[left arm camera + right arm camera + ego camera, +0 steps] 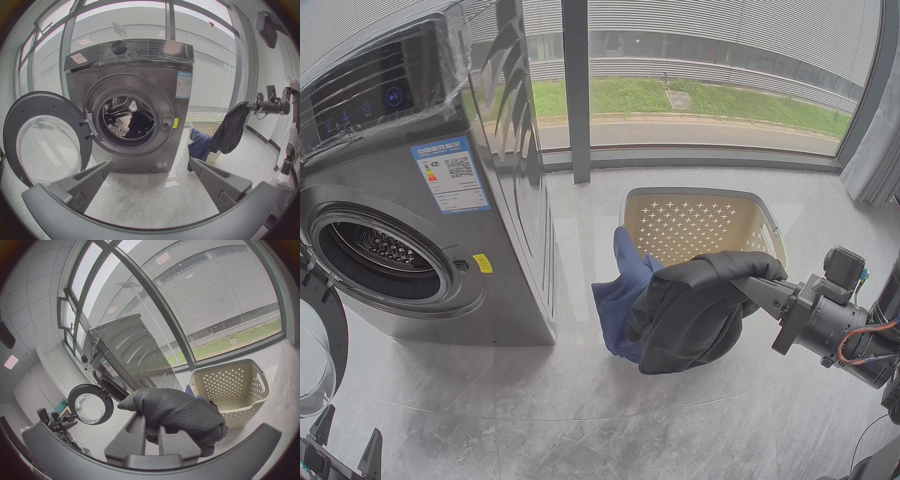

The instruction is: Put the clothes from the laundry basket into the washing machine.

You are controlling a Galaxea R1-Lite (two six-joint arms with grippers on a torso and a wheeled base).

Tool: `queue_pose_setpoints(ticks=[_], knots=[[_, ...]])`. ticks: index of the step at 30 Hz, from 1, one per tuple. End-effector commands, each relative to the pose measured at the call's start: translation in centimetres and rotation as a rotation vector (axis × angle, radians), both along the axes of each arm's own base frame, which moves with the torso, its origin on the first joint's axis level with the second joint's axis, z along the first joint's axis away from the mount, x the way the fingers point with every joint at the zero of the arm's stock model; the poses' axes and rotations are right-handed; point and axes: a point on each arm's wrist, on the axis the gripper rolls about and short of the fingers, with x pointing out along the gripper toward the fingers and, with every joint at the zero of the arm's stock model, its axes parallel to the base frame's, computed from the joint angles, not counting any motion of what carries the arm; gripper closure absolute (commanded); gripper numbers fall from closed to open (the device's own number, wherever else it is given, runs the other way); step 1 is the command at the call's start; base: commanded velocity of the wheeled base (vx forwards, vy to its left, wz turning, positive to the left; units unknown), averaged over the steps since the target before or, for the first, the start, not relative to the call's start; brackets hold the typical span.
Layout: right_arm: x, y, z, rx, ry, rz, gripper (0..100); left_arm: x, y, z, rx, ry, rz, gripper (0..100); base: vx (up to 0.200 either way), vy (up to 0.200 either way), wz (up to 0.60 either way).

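My right gripper is shut on a dark grey garment, held in the air over the near side of the beige laundry basket. The garment drapes over the closed fingers. A blue garment hangs over the basket's left rim down to the floor. The washing machine stands at the left with its round door swung open; a dark item lies inside the drum. My left gripper is open and empty, low in front of the machine.
Grey tiled floor spreads between machine and basket. A large window with a grey post runs behind. A curtain hangs at the far right.
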Motion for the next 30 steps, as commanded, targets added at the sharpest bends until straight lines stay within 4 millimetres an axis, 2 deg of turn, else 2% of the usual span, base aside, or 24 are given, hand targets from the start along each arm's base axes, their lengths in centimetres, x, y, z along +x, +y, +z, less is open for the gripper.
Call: queue_pose_setpoints(ticks=[1,13,25,30], knots=[[0.09,0.06,0.02,0.005,-0.007,0.000,100,0.05,0.00,-0.37,-0.001,0.007,0.000,0,0.000,0.200,0.00],[0.29,0.09,-0.05,0.003,-0.004,-0.007,100,0.05,0.00,-0.37,-0.003,0.007,0.003,0,0.000,0.200,0.00],[0.42,0.03,-0.24,-0.003,0.003,-0.013,100,0.05,0.00,-0.37,-0.001,0.007,0.003,0,0.000,0.000,0.00],[0.48,0.03,-0.24,-0.003,0.003,-0.016,100,0.05,0.00,-0.37,-0.001,0.007,0.001,0,-0.200,0.000,0.00]])
